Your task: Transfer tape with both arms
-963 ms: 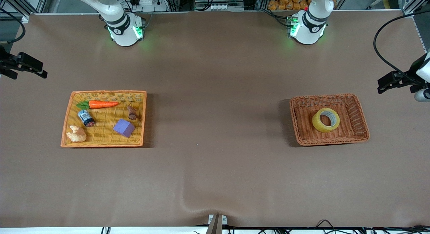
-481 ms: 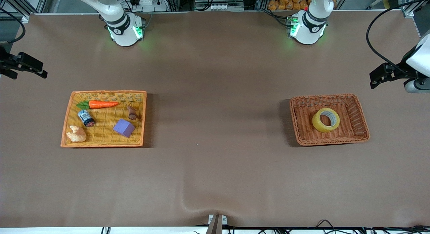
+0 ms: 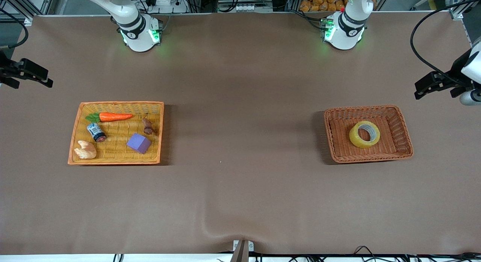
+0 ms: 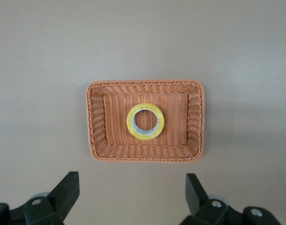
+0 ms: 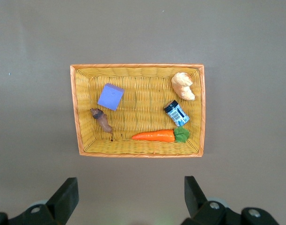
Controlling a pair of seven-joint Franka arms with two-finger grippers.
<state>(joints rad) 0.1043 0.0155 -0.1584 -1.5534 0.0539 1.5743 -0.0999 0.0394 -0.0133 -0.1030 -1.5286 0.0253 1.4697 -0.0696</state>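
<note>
The tape [image 3: 355, 136], a yellow ring with a grey-white core, lies flat in a brown wicker basket [image 3: 368, 158] at the left arm's end of the table. It also shows in the left wrist view [image 4: 130, 123], inside the basket [image 4: 145, 84]. My left gripper [image 3: 418, 91] hangs open and empty over the table edge beside that basket; its fingers stand wide apart in the left wrist view [image 4: 132, 180]. My right gripper [image 3: 47, 81] hangs open and empty over the right arm's end of the table, and shows in the right wrist view [image 5: 131, 185].
A yellow-orange basket [image 3: 120, 103] at the right arm's end holds a carrot [image 3: 114, 116], a purple cube [image 3: 138, 143], a small dark can [image 3: 96, 132], a brown piece [image 3: 147, 126] and a pale bread-like piece [image 3: 85, 150]. A black cable [image 3: 422, 55] loops above the left gripper.
My left gripper has shifted a little toward the table's middle and toward the arms' bases, and is still moving. The right arm, the tape and the baskets have not moved.
</note>
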